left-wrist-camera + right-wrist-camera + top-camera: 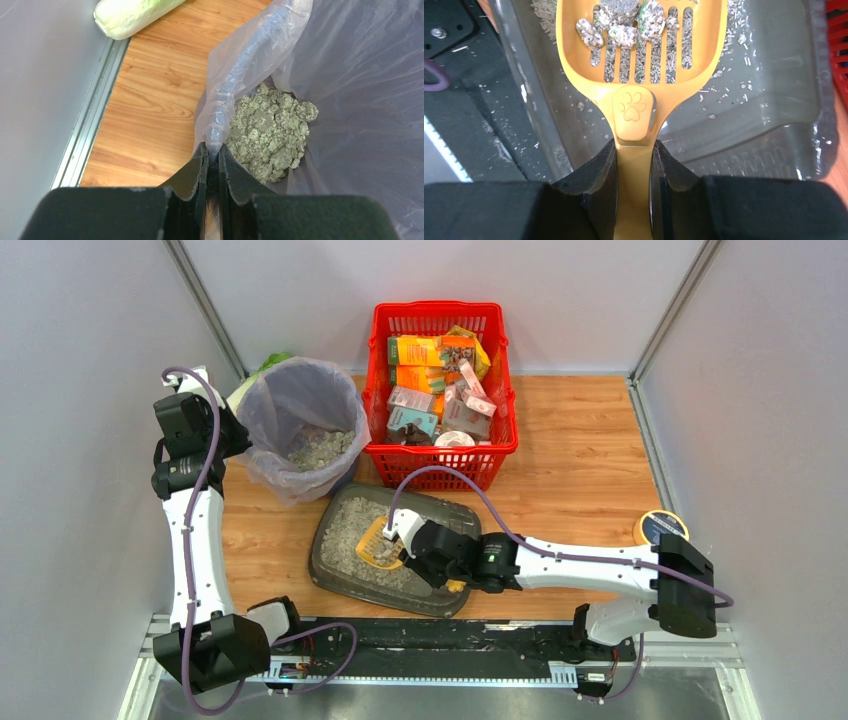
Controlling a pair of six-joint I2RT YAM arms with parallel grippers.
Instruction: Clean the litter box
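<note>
Top external: wooden table (580, 460), grey walls (440, 270)

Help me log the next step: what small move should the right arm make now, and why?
Probably lift the scoop level and start toward the bin. The right gripper is shut on its handle, clumps sit on the slots above the litter box, and the left gripper pinches the bag rim.

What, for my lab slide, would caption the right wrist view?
Right claw shut on a yellow slotted litter scoop, holding grey clumps over the dark grey litter box.
</note>
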